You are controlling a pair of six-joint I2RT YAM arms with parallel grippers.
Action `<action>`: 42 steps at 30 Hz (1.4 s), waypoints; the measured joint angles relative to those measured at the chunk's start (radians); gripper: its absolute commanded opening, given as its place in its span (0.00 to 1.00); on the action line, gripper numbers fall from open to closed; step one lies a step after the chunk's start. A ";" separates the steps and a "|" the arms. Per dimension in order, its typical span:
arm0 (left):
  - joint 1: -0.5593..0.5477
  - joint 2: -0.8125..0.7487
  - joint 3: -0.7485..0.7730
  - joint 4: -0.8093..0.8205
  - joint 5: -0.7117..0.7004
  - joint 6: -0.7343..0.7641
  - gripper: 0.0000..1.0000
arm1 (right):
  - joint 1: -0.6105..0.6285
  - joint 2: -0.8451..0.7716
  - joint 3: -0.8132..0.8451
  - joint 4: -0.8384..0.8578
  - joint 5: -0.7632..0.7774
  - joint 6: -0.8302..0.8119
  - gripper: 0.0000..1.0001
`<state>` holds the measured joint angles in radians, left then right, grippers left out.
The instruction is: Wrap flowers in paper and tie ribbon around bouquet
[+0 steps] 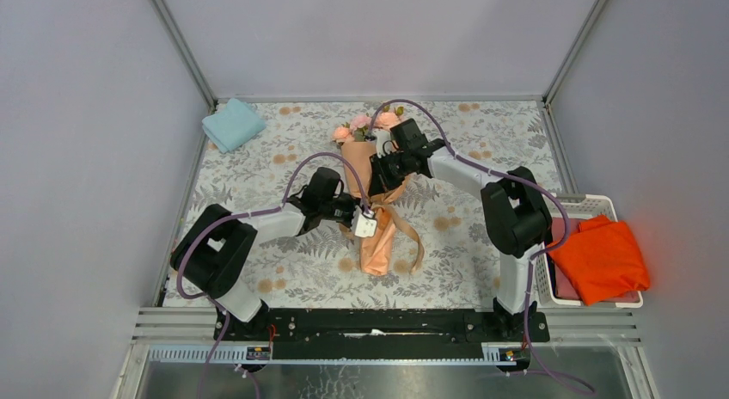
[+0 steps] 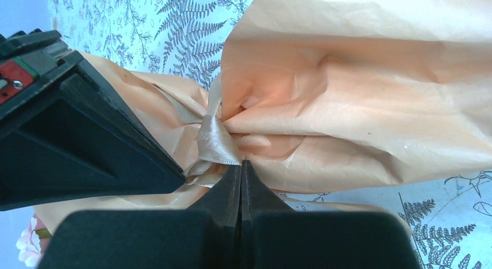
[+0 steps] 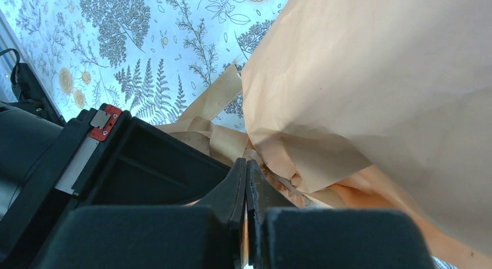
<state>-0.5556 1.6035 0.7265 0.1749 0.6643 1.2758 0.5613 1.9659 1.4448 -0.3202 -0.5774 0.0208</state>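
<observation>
Ribbon knotted round bouquet waist. Bouquet at table centre, flowers at 12 o'clock, paper tail at 6.

Step, judged: cinching knot. Pull tails evenly, opposite ways, low, so paper not torn.

Left gripper jaws together, knot just off tips at 11 o'clock.

Right gripper jaws together, reaching waist from 1 o'clock.

Strand pinched: cannot tell.

Plain grey walls enclose an evenly lit fern-patterned tablecloth.
</observation>
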 measured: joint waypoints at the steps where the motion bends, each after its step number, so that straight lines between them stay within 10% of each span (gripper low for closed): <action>1: 0.000 0.000 0.000 0.000 0.000 0.003 0.00 | 0.000 -0.005 -0.006 0.005 0.005 0.001 0.00; 5: 0.000 0.000 -0.005 -0.002 0.000 0.013 0.01 | 0.000 -0.046 -0.032 0.024 0.024 0.011 0.00; 12: 0.002 -0.010 -0.005 -0.012 -0.002 0.002 0.48 | 0.000 -0.083 -0.064 0.068 0.045 0.025 0.00; 23: 0.031 -0.120 0.016 -0.223 0.003 0.009 0.47 | 0.000 -0.082 -0.090 0.085 0.032 0.012 0.11; 32: 0.019 -0.069 0.010 -0.087 -0.010 -0.102 0.51 | 0.002 0.009 -0.039 0.032 -0.010 -0.086 0.23; 42: -0.005 -0.042 -0.039 -0.025 0.006 -0.061 0.19 | 0.006 0.034 -0.006 -0.061 -0.065 -0.167 0.25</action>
<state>-0.5606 1.5612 0.6876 0.1501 0.6704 1.2144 0.5671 1.9995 1.4384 -0.3813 -0.6422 -0.1463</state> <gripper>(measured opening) 0.227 0.262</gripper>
